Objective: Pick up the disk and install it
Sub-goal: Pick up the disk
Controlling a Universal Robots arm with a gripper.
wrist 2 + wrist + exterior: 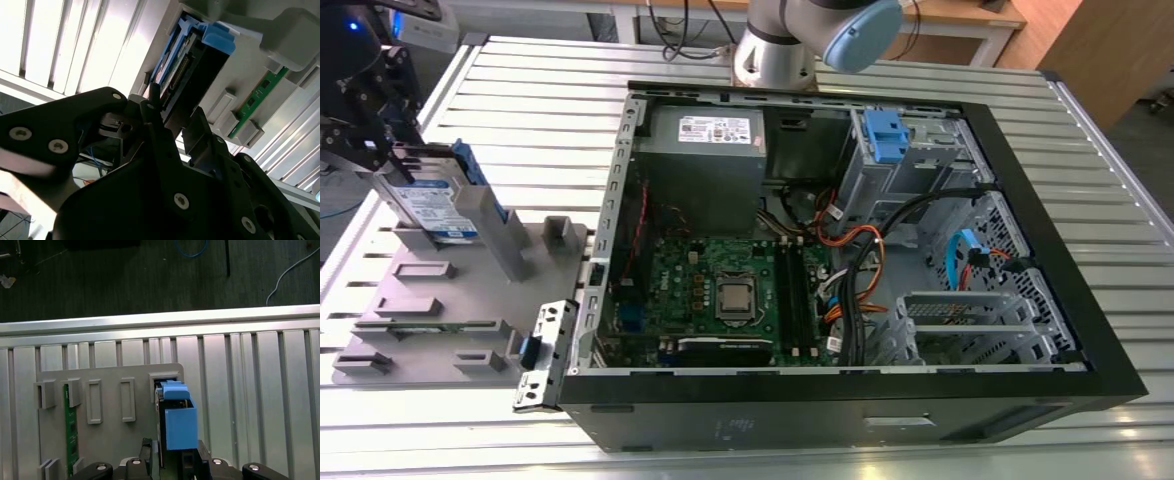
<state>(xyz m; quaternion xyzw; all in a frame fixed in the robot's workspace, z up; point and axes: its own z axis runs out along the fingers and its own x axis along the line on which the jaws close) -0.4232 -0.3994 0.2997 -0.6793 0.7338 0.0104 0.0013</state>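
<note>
yep, black tool (pixel 172 456) is pinching the silver blue-bracketed hard drive (pixel 180 427), upright in its grey holder (pixel 110 440) on the bench (pixel 250 390)

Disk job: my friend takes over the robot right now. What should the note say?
Gripper: at the disk, straddling it. I can't tell whether it has clamped.
Disk: upright in a slot of the grey holder, at the exterior view's left, outside the open computer case.
Done: the gripper is lined up on the disk.
Left: the disk is not yet lifted out of the holder and not yet installed in the case.
</note>
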